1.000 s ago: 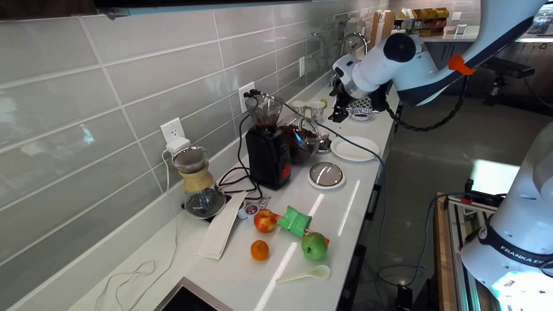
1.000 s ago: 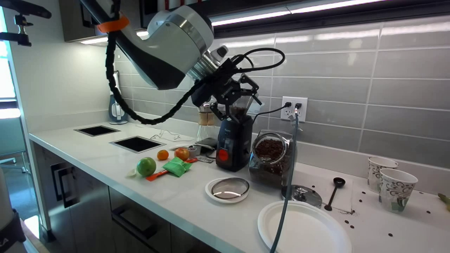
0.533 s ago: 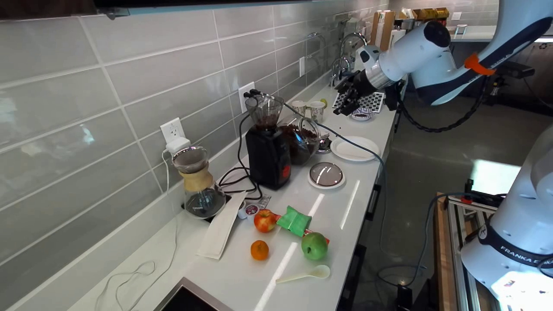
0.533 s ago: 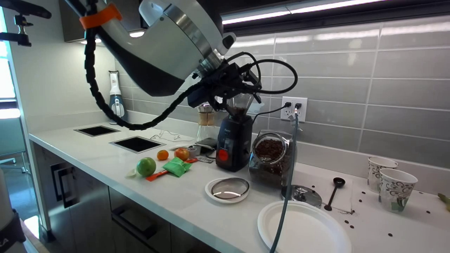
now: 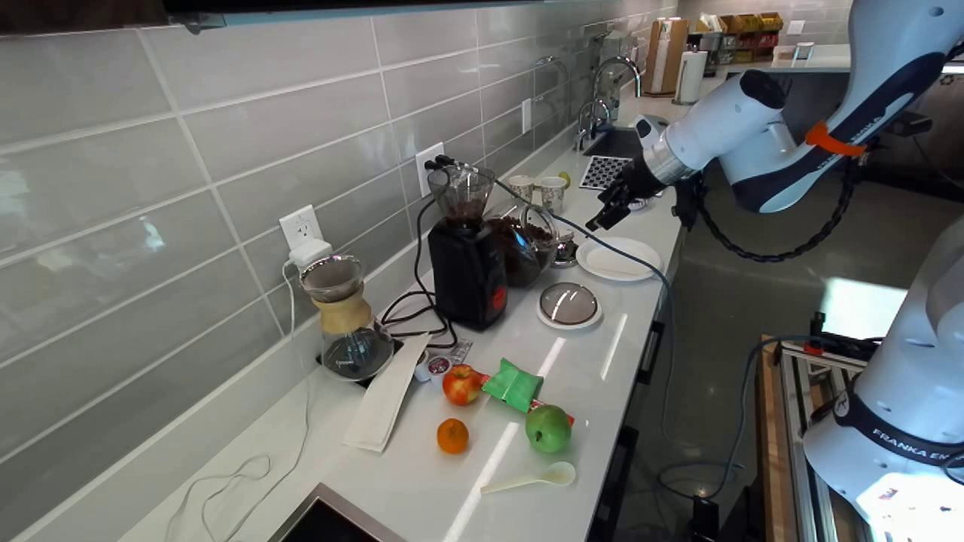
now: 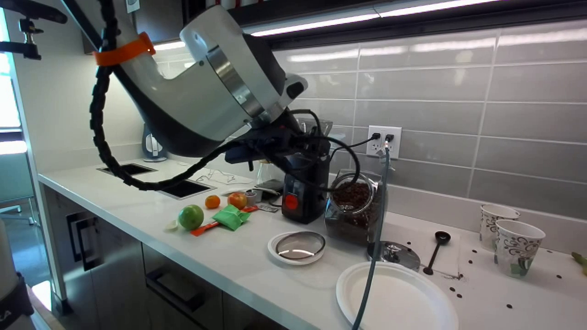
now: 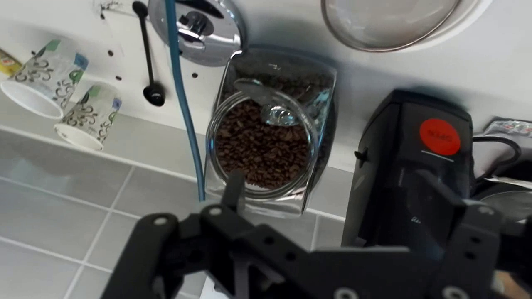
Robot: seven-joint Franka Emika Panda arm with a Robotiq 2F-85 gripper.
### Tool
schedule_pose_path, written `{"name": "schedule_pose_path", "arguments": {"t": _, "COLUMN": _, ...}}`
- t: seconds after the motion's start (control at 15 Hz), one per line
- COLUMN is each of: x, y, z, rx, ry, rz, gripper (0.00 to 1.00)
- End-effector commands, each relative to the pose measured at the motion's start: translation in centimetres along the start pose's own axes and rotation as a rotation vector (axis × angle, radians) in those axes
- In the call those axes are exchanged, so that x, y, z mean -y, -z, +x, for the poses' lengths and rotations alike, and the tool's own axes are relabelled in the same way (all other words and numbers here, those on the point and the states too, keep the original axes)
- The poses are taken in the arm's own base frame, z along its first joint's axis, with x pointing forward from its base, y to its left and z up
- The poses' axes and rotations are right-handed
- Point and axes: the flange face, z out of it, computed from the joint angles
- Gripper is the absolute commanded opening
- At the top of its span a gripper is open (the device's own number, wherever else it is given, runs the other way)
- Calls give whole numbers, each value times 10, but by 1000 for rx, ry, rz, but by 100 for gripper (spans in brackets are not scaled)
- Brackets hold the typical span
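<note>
My gripper [image 7: 338, 189] is open and empty, its two fingers spread wide in the wrist view. It hangs above the counter in an exterior view [image 5: 608, 214]; in an exterior view [image 6: 293, 156] the wrist and its cables hide the fingers. In the wrist view a glass jar of coffee beans [image 7: 266, 145], lying tilted with its round mouth open, is behind the left finger. A black coffee grinder [image 7: 407, 166] with a red round sticker is behind the right finger. The jar [image 5: 520, 252] and grinder [image 5: 463, 278] stand side by side against the tiled wall. I see no contact with either.
A blue cable [image 7: 183, 95] crosses beside the jar. A chrome lid [image 7: 208, 33], black scoop [image 7: 149, 62], paper cups [image 7: 45, 83], white plate [image 5: 617, 260] and sieve [image 5: 568, 303] lie nearby. Fruit, including a green apple [image 5: 548, 429], a green packet [image 5: 514, 385] and glass carafe [image 5: 350, 331] stand farther off.
The arm has shifted and the wrist has turned, then the gripper has come lower. The fingers, visible a second ago in both exterior views, are now hidden in one. The counter things have not moved.
</note>
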Motion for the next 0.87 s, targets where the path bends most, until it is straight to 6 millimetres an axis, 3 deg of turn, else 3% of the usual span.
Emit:
{"name": "schedule_pose_path", "arguments": {"t": 0.0, "x": 12, "y": -15, "z": -15, "rx": 51, "ry": -116, "rz": 32, "gripper": 100}}
{"name": "schedule_pose_path", "arguments": {"t": 0.33, "x": 23, "y": -20, "z": -25, "rx": 90, "ry": -169, "rz": 47, "gripper": 100}}
{"name": "schedule_pose_path", "arguments": {"t": 0.8, "x": 20, "y": -20, "z": -22, "rx": 77, "ry": -158, "rz": 47, "gripper": 100}}
